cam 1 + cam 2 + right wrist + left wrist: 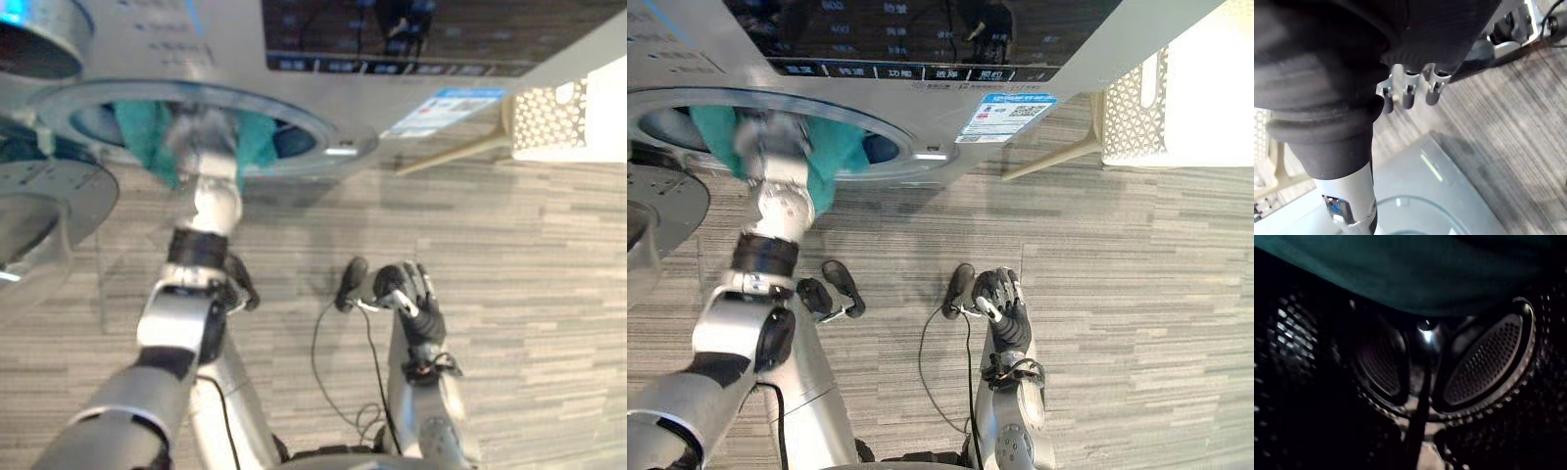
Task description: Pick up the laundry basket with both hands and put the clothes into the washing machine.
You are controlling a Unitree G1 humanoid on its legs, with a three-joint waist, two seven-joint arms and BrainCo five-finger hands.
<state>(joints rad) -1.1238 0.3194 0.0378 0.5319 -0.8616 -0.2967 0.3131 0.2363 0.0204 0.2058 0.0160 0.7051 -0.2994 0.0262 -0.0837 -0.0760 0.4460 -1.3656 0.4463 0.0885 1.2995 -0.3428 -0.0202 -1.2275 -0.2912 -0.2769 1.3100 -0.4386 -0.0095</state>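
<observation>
The washing machine [392, 88] stands ahead, its round opening [328, 137] uncovered. My left arm reaches up into that opening, and my left hand [201, 132] sits at the rim in a teal cloth [147, 137] that hangs half in, half out of it. The hand's fingers are lost in the cloth. The left wrist view looks into the dark perforated drum [1484, 362], with the teal cloth [1400, 274] draped across above it. My right hand [416, 299] hangs low over the floor, relaxed and holding nothing. The white perforated laundry basket [563, 117] stands on a beige-legged seat beside the machine's right corner.
The washer's round door [49, 206] is swung open at the left, close beside my left arm. Grey striped carpet [529, 294] stretches in front of the machine and out to the right.
</observation>
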